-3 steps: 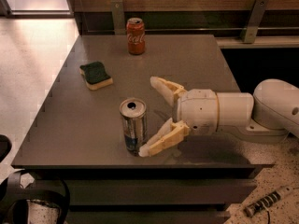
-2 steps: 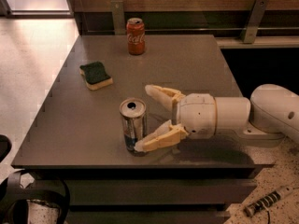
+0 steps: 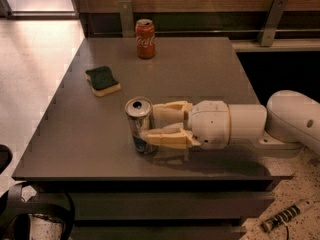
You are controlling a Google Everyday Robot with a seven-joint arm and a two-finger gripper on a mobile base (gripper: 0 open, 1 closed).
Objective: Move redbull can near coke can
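Note:
The redbull can [image 3: 138, 109], slim and silver with blue low on its side, stands upright near the front edge of the grey table [image 3: 200, 69]. My gripper [image 3: 149, 122] reaches in from the right. Its cream fingers [image 3: 167, 138] are closing on the can's sides, one in front and one behind. The can still stands on the table. The coke can [image 3: 145, 39], red with white script, stands upright at the far edge of the table, well apart from the redbull can.
A green and yellow sponge [image 3: 102, 80] lies on the left part of the table, between the two cans. A wall rail with metal brackets [image 3: 272, 21] runs behind the table. A striped tool [image 3: 285, 216] lies on the floor at lower right.
The gripper has moved left to the redbull can, and its wide-open fingers are closing in on the can's sides. The can has moved back slightly.

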